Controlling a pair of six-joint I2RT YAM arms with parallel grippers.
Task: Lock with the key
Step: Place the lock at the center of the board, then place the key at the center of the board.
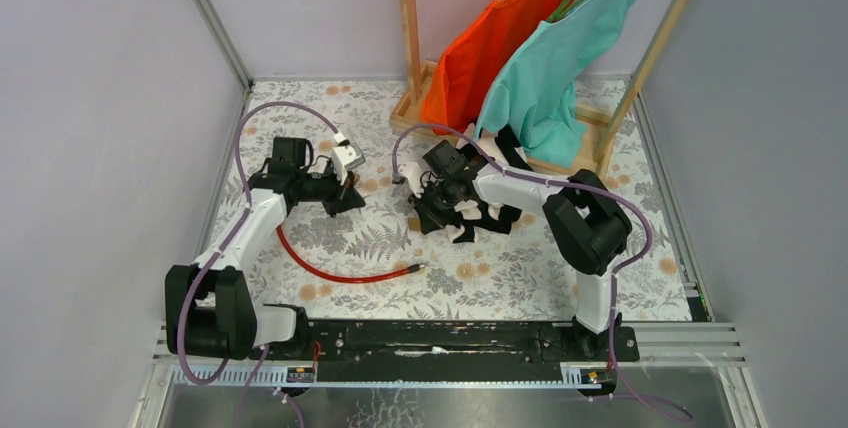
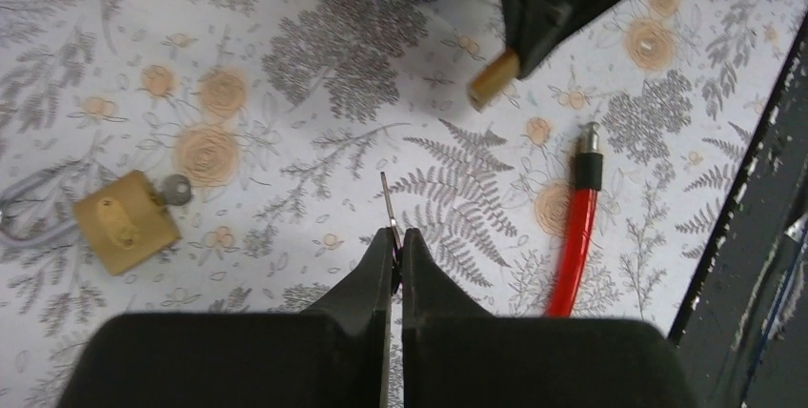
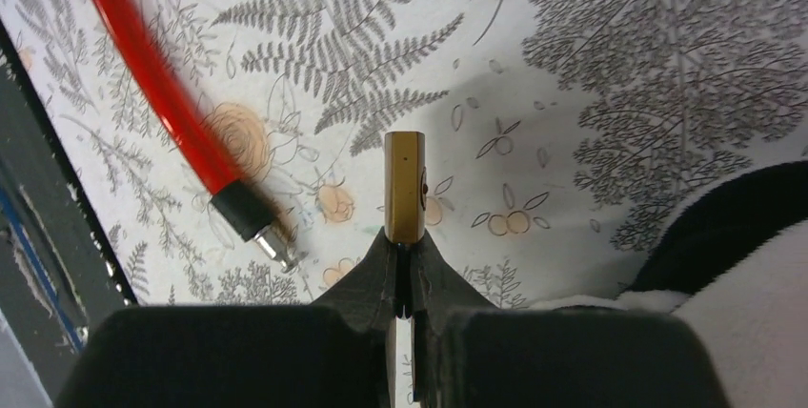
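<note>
— Where is the key (image 2: 386, 200)?

— In the left wrist view it sits just below the frame's centre. The left gripper (image 2: 398, 236) is clamped on it, and the key shows edge-on as a thin grey sliver poking out past the fingertips, above the flowered table (image 2: 314, 46).

— And the other arm?

— The right gripper (image 3: 405, 236) is pinched on the small brass block (image 3: 405, 184), which stands up from the tips at the centre of the right wrist view. A dark spot shows on its right face. Any print on the brass is too small to read.

— What does only one view give?

— The brass padlock (image 2: 124, 222) shows only in the left wrist view, lying at the left. Its steel shackle (image 2: 24, 213) runs to the left edge, and a small grey disc (image 2: 174, 189) touches its upper right corner. The red cable (image 2: 575, 236) with a metal tip lies at the lower right. Only the top view shows the orange shirt (image 1: 490, 38) and teal shirt (image 1: 560, 58) hanging at the upper centre.
</note>
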